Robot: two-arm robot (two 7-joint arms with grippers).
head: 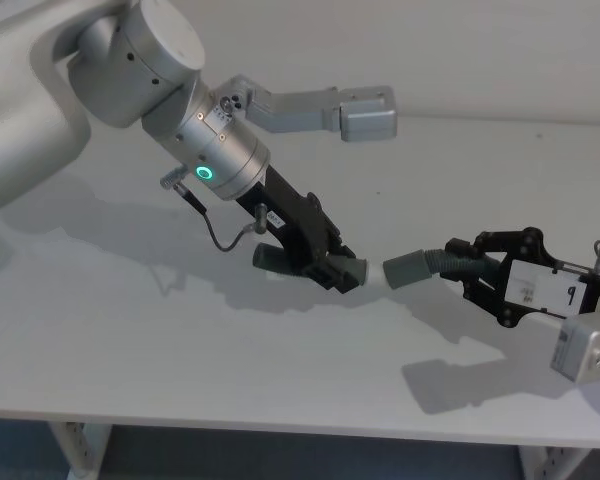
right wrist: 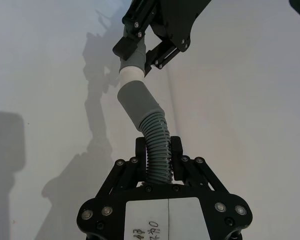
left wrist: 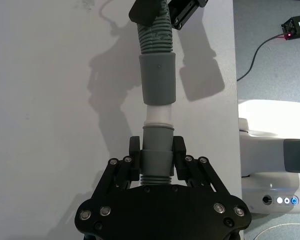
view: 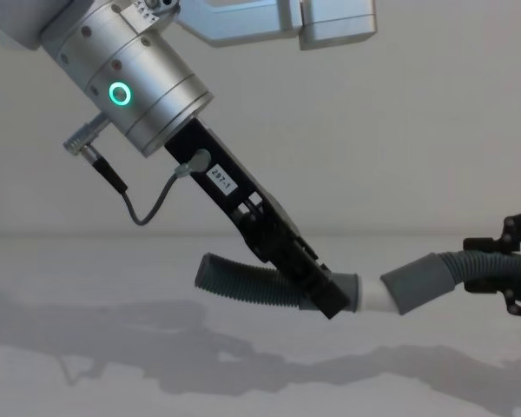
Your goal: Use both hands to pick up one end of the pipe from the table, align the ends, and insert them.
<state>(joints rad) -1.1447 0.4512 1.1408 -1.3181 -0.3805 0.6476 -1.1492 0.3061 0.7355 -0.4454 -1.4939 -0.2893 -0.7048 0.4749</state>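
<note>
Both pipe pieces hang above the white table [head: 130, 330], each gripped by one arm, and only their shadows lie on the surface beneath. The left pincer [head: 330, 262], on its silver wrist with the green ring light [head: 205, 173], is clamped across the grey collar of the spigot piece [view: 243, 282]; in the left wrist view its fingers [left wrist: 135, 152] press on both sides of the collar, just behind the white spigot [left wrist: 157, 116]. The ribbed tail of that piece curves away behind the pincer and is partly hidden by it in the head view.

The right pincer [head: 485, 275] is closed on the ribbed body of the socket piece [right wrist: 152, 132], well back from the smooth grey socket cuff [head: 408, 268]. The spigot's tip sits inside the mouth of the cuff, with a band of white showing between collar and cuff. How deep it goes cannot be told.

A thin black cable [view: 135, 204] loops from the left wrist. In the chest view the right pincer [view: 508, 278] is cut off at the edge.
</note>
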